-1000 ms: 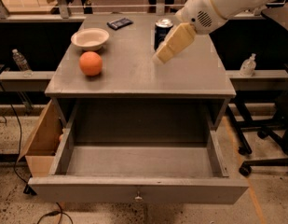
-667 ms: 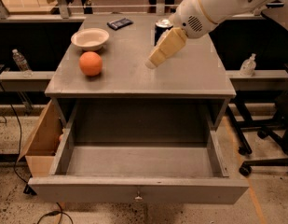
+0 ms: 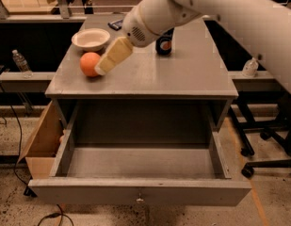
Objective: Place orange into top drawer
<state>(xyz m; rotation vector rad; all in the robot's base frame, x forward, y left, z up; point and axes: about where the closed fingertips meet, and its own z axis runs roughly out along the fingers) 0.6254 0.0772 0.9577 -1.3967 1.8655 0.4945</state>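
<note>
The orange (image 3: 89,63) sits on the grey cabinet top (image 3: 182,74) near its left edge, in front of the cream-white bowl (image 3: 91,38). My gripper (image 3: 103,68) reaches down from the upper right, and its cream-coloured fingertip end is near the orange but still higher than it, not yet down beside it. The top drawer (image 3: 140,197) is pulled fully open below the cabinet top. Its inside is bare, and the small metal knob (image 3: 140,201) shows on the front panel.
A dark can (image 3: 164,44) stands at the back middle of the top, and a dark flat object (image 3: 115,24) lies behind it. A brown cardboard box (image 3: 39,145) sits at the cabinet's left. Plastic bottles (image 3: 20,61) rest on side rails. A chair base (image 3: 267,140) is at the right.
My arm has swung left across the cabinet top, from near the can to above and near the orange. The orange and the drawer have not moved.
</note>
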